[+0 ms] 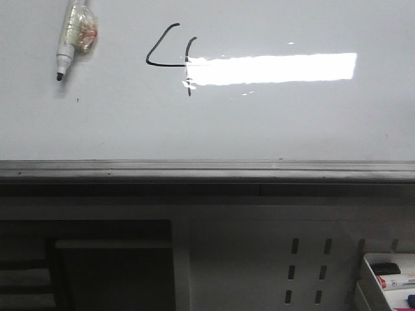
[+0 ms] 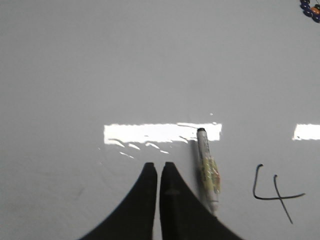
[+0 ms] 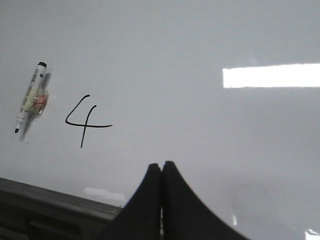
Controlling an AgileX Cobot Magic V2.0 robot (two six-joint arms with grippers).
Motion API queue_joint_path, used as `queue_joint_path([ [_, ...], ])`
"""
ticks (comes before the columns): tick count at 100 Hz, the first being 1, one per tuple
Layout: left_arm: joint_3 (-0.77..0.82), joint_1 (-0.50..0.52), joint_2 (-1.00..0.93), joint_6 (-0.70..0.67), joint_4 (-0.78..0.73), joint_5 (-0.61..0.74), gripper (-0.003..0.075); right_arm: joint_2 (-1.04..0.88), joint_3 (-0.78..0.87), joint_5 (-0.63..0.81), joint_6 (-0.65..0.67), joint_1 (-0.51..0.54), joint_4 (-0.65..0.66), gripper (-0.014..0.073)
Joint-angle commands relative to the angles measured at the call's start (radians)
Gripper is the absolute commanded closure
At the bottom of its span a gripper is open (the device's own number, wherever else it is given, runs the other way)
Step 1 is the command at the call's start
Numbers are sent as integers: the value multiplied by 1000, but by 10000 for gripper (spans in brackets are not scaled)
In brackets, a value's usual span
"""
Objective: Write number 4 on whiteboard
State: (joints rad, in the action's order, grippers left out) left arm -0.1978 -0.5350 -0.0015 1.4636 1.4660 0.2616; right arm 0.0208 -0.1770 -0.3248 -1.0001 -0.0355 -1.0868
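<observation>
Closest to each wrist camera are the dark fingers themselves. The left gripper (image 2: 159,172) has its two fingers pressed together with only a hairline gap, holding nothing, and hangs over the whiteboard (image 2: 100,65). The right gripper (image 3: 161,170) is likewise closed on nothing, fingertips meeting, over the same white surface. Neither arm shows in the front view.

A marker (image 2: 207,170) lies flat on the board just beside the left gripper's fingertips, not touching them, its barrel wrapped in clear crinkled tape. The number 4 (image 2: 274,192) sits beyond the marker, farther from that gripper. From the right gripper, the number 4 (image 3: 86,121) is well apart, off to one side ahead of the fingertips, with the marker farther out still.

Below the board's grey edge rail (image 1: 207,170), a white tray (image 1: 371,280) at the frame's corner holds several markers (image 1: 395,281), cut off by the picture edge so their count is unclear. A bright light reflection (image 1: 272,68) washes over the 4's horizontal bar.
</observation>
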Motion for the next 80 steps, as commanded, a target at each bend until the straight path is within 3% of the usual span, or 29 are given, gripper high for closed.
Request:
queue_joint_path([
  [1,-4,46,37,-301,-335,-21,741,9,-26,46,-11,7,-26,659],
  [15,40,164,58,-751,-820,-115,741,9,-26,46,-11,7,-26,659],
  [21,61,218,58,-904,-937,-151,741,9,-26,46,-11,7,-26,659],
  [40,122,379,54,-1205,-1220,-170,741,9,-26,46,-11,7,-26,659],
  [53,162,417,23,-1275,-1336,-153,741,9,-26,46,-11,7,-26,659],
  [66,226,421,-15,-1275,-1344,-86,741,9,-26,46,-11,7,-26,659],
  [80,225,421,-32,-1275,-1349,-127,741,9,-26,46,-11,7,-26,659],
])
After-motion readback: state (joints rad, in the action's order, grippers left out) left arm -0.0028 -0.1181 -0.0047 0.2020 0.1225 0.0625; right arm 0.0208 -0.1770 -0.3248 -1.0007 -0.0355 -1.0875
